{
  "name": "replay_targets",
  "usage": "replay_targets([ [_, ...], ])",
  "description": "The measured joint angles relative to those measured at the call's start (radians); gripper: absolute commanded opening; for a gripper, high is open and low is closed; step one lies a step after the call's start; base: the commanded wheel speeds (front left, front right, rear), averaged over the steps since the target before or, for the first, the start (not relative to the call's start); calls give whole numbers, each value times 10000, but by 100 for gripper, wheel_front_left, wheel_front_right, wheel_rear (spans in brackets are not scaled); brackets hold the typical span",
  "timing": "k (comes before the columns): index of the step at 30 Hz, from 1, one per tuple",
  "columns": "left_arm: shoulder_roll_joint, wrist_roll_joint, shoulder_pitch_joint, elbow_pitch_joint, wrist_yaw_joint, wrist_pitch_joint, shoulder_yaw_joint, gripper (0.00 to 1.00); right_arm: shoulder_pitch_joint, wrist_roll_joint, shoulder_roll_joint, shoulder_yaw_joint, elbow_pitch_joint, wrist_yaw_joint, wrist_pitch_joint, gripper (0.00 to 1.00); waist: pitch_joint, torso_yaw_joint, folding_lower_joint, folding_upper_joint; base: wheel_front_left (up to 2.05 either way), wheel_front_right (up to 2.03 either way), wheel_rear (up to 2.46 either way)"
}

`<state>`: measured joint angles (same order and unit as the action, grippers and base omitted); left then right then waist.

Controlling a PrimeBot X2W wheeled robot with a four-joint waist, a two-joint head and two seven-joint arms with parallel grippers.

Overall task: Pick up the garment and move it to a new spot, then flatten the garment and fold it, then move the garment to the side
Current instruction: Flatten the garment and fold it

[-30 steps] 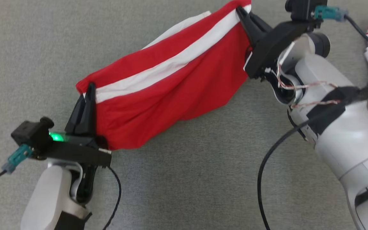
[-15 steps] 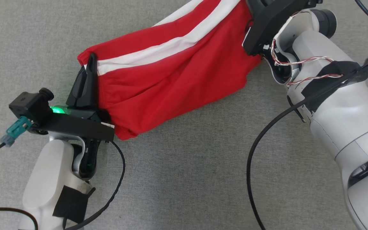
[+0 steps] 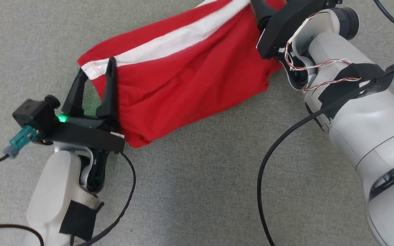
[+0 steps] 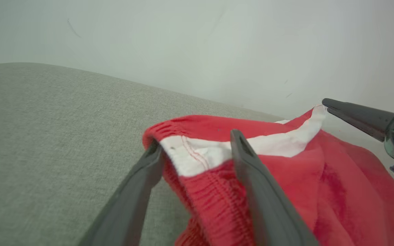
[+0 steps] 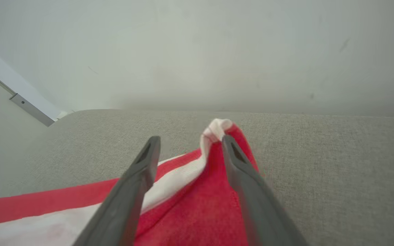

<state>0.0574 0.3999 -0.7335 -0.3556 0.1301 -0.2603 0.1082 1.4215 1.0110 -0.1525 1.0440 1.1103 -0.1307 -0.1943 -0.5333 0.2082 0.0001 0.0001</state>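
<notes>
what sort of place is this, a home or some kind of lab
Probably a robot test room rather than a home, though that is a guess: a grey cloth-covered surface, a plain pale wall behind it, and loose black cables trailing beside the red garment.

The bench (image 3: 197,205) is covered all over in a grey-green woven cloth with a fine, even weave, lying flat and smooth. A faint darker shadow (image 3: 180,181) sits on the cloth near the middle of the near part. Beyond the far edge of the bench, which curves round softly at a left corner, stands a plain pale wall (image 4: 197,41) with a few thin scuffs and smudges (image 5: 344,42). At the far left a grey metal strip (image 5: 29,108) runs slantwise, with a whiter band (image 5: 12,80) along it. The light is soft and even, without hard shadows.
</notes>
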Motion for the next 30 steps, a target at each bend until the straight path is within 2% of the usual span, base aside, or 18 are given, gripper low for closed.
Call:
replay_targets([
  [13, -35, -1091, 1664, 1361, 0, 0, -867, 100, -818, 596, -608, 886, -750, 0, -428, 100, 820, -313, -2, 0, 0, 0, 0],
  [23, -56, -1956, 2897, 2192, -10, 0, -1521, 100, -1559, 986, -949, 1285, -846, 0, -616, 100, 1519, -560, -2, -1, 0, 0, 0],
  [30, -65, -2061, 3747, 3028, -303, 0, -1720, 100, -2156, 1177, -1108, 1373, -510, -2, -663, 100, 1939, -583, -2, -1, 0, 0, 0],
])
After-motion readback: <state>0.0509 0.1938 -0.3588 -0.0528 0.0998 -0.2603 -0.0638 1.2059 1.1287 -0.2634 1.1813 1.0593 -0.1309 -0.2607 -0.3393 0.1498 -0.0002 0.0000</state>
